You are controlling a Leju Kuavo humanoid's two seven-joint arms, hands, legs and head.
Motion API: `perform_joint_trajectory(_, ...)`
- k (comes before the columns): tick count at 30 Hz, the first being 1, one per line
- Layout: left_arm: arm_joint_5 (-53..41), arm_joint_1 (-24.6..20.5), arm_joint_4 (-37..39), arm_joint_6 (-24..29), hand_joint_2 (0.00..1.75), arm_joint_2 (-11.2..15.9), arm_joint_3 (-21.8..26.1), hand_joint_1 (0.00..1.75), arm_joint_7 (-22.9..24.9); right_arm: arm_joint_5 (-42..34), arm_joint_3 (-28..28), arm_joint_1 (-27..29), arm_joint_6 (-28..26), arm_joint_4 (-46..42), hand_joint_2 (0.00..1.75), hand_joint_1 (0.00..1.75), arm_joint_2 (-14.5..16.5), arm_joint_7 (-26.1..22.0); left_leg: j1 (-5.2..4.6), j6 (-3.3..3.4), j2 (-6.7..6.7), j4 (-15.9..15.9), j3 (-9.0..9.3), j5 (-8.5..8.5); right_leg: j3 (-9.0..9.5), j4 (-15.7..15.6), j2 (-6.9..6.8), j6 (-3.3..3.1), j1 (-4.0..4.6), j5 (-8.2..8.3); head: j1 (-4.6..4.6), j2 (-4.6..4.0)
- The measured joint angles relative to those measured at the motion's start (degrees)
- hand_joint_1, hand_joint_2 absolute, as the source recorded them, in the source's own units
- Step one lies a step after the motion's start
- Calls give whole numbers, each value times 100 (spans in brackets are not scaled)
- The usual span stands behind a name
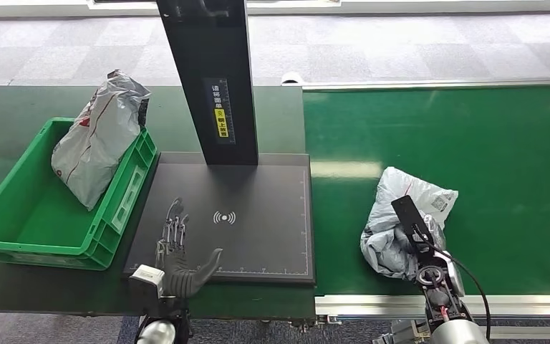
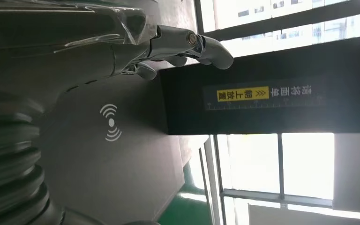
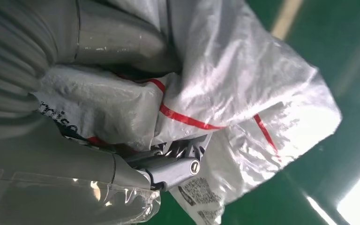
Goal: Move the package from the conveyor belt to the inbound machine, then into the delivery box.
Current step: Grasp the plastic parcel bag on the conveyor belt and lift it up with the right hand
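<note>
right hand (image 1: 409, 240) is closed around a crumpled grey-white package (image 1: 408, 215) on the green conveyor belt (image 1: 487, 143), near the belt's front edge. in the right wrist view the thumb and fingers (image 3: 168, 166) dig into the plastic of the package (image 3: 243, 93), bunching it; the grip is on loose film, not on whatever is inside. whether the package is lifted or still touching the belt, cannot tell.

left hand (image 1: 179, 251) lies over the front-left part of the dark scanner plate (image 1: 258, 193), fingers spread, holding nothing. left wrist view shows its fingers (image 2: 183, 42) above the plate (image 2: 122, 168), near the wireless mark (image 2: 110, 123) and the black post (image 2: 262, 103).

green crate (image 1: 36, 215) sits just left of the plate, with another grey package (image 1: 100, 136) leaning on its far corner, partly out over the rim.

risks, as judged from here:
- soft bag could slide out of the pinch on the carry, since only a fold of film is held.
- slack end may drag on the gap between belt and plate and snag.
- left hand occupies part of the plate; the package set down there could land on it or miss the mark.
- label may end up face down or crumpled, so the scan could fail.
- crate's far corner is already taken; a careless drop could knock the leaning package out.
</note>
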Motion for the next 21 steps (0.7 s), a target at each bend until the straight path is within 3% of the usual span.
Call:
perform_joint_trajectory(8, -37, 210, -287, 31, 175, -28, 176, 0, 0, -252, -55, 308, -170, -765, 175, 175, 251, -260, 1, -2, -17, -2, -51, 1, -49, 3, -14, -3, 3, -8, -2, 0)
perform_joint_trajectory(12, -55, 237, -345, 81, 175, -38, 227, 0, -43, -1179, -135, 674, -547, -1603, 175, 175, 420, -1762, 1, -2, -37, -2, -75, 1, -67, 3, -33, -2, 2, -13, 0, 0)
perform_joint_trajectory(14, -61, 246, -366, 86, 175, -40, 246, 0, -51, -1299, -178, 788, -592, -1975, 175, 175, 493, -2132, 1, -2, -32, -2, -77, 1, -74, 3, -30, -3, 2, -13, -2, 0)
perform_joint_trajectory(18, -66, 267, -413, 78, 175, -42, 280, 0, -56, -1293, -137, 1357, -684, -3309, 175, 175, 575, -1436, 1, -2, -65, -1, -94, 3, -81, 3, -62, 1, -1, -20, -2, 0)
perform_joint_trajectory(21, -82, 278, -438, 41, 175, -42, 307, 0, -57, -1444, -69, 1844, -1183, -4470, 175, 175, 591, -1551, 0, -2, -71, 0, -104, 3, -87, 3, -66, 2, -1, -21, -1, 0)
